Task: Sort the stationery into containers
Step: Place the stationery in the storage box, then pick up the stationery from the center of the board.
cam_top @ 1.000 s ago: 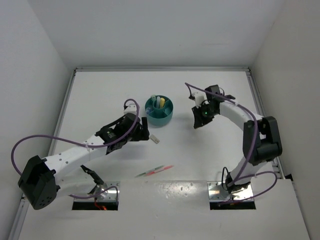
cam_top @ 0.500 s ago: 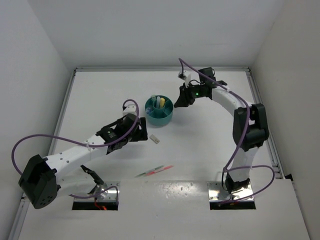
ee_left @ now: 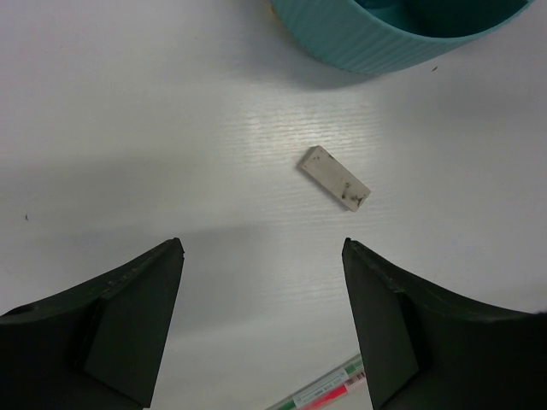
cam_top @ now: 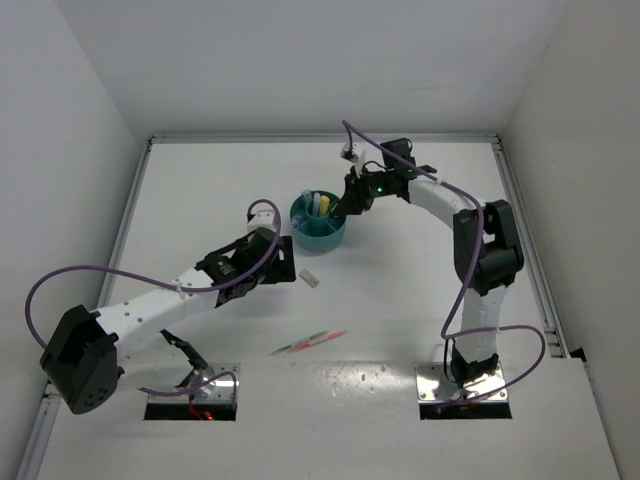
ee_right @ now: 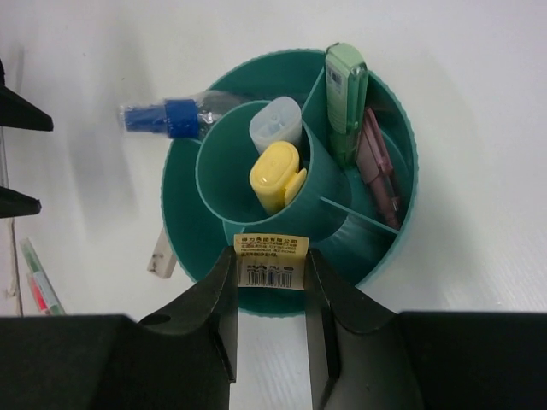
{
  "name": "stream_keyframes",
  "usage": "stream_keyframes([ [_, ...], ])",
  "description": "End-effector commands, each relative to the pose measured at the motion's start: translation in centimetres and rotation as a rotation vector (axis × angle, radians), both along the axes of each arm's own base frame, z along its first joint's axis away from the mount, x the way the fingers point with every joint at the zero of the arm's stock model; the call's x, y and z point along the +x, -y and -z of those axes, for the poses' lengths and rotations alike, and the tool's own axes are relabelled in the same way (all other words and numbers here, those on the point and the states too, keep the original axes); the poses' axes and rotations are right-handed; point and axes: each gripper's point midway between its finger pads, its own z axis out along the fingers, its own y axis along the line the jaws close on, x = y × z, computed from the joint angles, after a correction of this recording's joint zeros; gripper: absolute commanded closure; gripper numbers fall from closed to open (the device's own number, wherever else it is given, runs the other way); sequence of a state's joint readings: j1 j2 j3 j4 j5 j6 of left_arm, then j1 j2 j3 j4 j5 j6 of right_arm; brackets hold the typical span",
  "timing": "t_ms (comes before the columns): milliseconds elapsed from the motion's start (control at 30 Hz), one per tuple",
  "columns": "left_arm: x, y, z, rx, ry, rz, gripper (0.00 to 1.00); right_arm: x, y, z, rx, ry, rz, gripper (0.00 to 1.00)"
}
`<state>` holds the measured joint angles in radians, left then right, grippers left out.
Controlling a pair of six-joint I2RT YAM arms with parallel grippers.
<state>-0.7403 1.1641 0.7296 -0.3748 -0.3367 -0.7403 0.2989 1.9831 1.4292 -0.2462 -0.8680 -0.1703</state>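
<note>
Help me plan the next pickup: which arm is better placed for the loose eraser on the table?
Left. The left claw, open, hangs close over the eraser with nothing in between. The right claw is over the bowl, shut on a labelled block.

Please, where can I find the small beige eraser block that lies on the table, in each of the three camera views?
Top external: the eraser lies near the centre, just below the teal bowl.
Left wrist: eraser right of centre, below the bowl's wall.
Right wrist: eraser at lower left, partly hidden behind the bowl's rim.
Shared landmark: the teal bowl.
</note>
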Motion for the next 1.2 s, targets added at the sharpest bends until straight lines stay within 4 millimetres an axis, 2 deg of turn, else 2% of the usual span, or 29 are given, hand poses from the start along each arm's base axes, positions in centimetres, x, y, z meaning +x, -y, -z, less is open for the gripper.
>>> stream_keyframes([
  [0, 0.2, 0.2, -0.3, 0.010, 0.009, 0.011, 0.20, 1.1, -1.0, -0.5, 0.013, 0.046, -0.014, 0.76],
  [67, 0.2, 0.2, -0.3, 0.010, 0.009, 0.011, 0.20, 1.2, -0.7, 0.0, -0.003, 0.049, 0.002, 0.62],
  [200, 0.2, 0.2, -0.3, 0.010, 0.009, 0.011, 0.20, 1.1, -0.5, 0.1, -0.012, 0.063, 0.006, 0.46],
  [333, 0.1, 0.4, -0.3, 0.005, 0.004, 0.017, 0.20, 0.8, -0.3, -1.5, -0.003, 0.113, 0.014, 0.45],
  [367, 0.1, 0.4, -0.3, 0.005, 0.004, 0.017, 0.23, 0.9, -0.3, -2.2, 0.004, 0.133, 0.014, 0.44],
  [467, 0.0, 0.5, -0.3, 0.000, -0.001, 0.025, 0.40, 0.9, -0.1, -3.7, 0.004, 0.164, 0.025, 0.44],
  [500, 0.0, 0.5, -0.3, 0.000, -0.001, 0.025, 0.41, 0.9, -0.1, -4.2, 0.005, 0.182, 0.021, 0.44],
  [667, 0.0, 0.5, 0.0, 0.006, -0.008, 0.025, 0.39, 1.1, 0.4, -3.7, -0.025, 0.172, 0.047, 0.44],
  [700, 0.0, 0.5, -0.3, 0.000, -0.001, 0.025, 0.39, 0.8, 0.5, -4.1, -0.028, 0.178, 0.042, 0.46],
  [733, -0.3, 0.9, -0.2, -0.006, -0.006, 0.041, 0.46, 0.5, 0.5, -4.0, -0.030, 0.182, 0.025, 0.51],
  [767, -0.4, 1.0, -0.2, -0.005, -0.009, 0.055, 0.60, -0.3, 0.2, -5.2, -0.023, 0.201, 0.000, 0.62],
  [800, -0.4, 1.0, -0.2, -0.005, -0.009, 0.055, 0.92, -0.9, 0.3, -5.6, -0.032, 0.234, -0.040, 0.78],
  [833, -1.0, 1.7, -0.2, -0.011, -0.014, 0.087, 1.00, -3.0, 0.3, -5.4, -0.057, 0.185, -0.084, 1.00],
  [900, -1.8, 2.6, -0.2, -0.017, -0.021, 0.126, 1.00, -6.1, 0.1, -5.9, -0.104, 0.242, -0.210, 1.00],
  [933, -2.6, 3.5, 0.2, -0.015, -0.032, 0.155, 1.00, -8.3, 0.5, -5.0, -0.151, 0.190, -0.246, 0.93],
  [1000, -4.0, 4.8, 1.4, -0.027, -0.095, 0.217, 1.00, -11.1, -0.1, -3.7, -0.238, 0.201, -0.321, 0.77],
  [1033, -4.8, 5.5, 1.7, -0.017, -0.104, 0.247, 1.00, -12.8, 0.1, -2.6, -0.271, 0.185, -0.339, 0.62],
  [1067, -5.4, 5.7, 2.2, -0.009, -0.125, 0.255, 1.00, -13.7, -0.2, -1.8, -0.297, 0.194, -0.356, 0.54],
  [1100, -5.6, 5.8, 2.2, 0.003, -0.113, 0.262, 1.00, -15.4, -0.4, 0.2, -0.369, 0.189, -0.377, 0.51],
  [1133, -6.5, 6.3, 2.2, 0.016, -0.108, 0.277, 0.95, -16.0, -0.8, 1.0, -0.384, 0.163, -0.357, 0.47],
  [1167, -6.8, 6.3, 1.9, 0.017, -0.083, 0.273, 0.91, -15.3, -1.8, 0.9, -0.374, 0.204, -0.315, 0.38],
])
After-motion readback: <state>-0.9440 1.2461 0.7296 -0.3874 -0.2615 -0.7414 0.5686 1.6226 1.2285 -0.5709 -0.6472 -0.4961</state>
